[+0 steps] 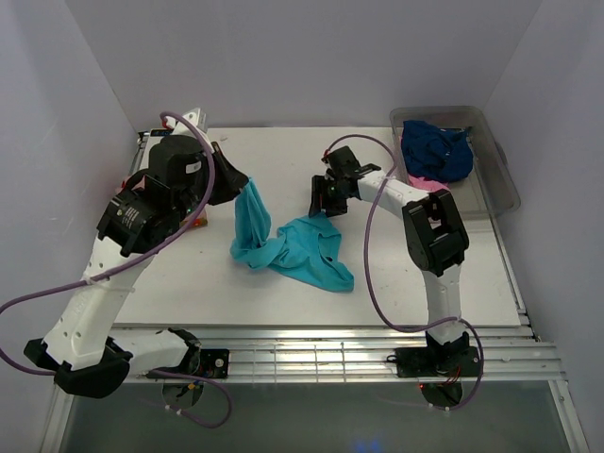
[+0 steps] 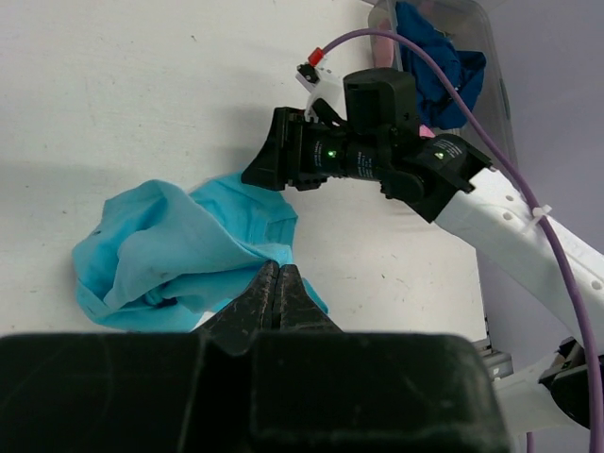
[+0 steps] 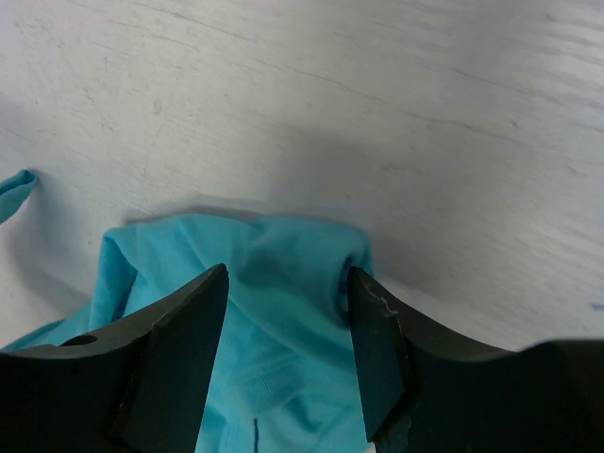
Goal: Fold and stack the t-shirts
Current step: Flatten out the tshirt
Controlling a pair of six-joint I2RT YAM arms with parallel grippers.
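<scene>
White table [image 1: 283, 156]: left gripper [image 2: 276, 276] pinches turquoise tee [image 1: 307, 253] (crumpled).

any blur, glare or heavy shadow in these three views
Top external: even soft light, sharp, no glare. Left wrist: the left end effector fills the bottom as a dark blurred mass; the turquoise t-shirt is sharp. Right wrist: the right end effector looks soft-edged, and a grey shadow lies on the table beyond the cloth.
</scene>
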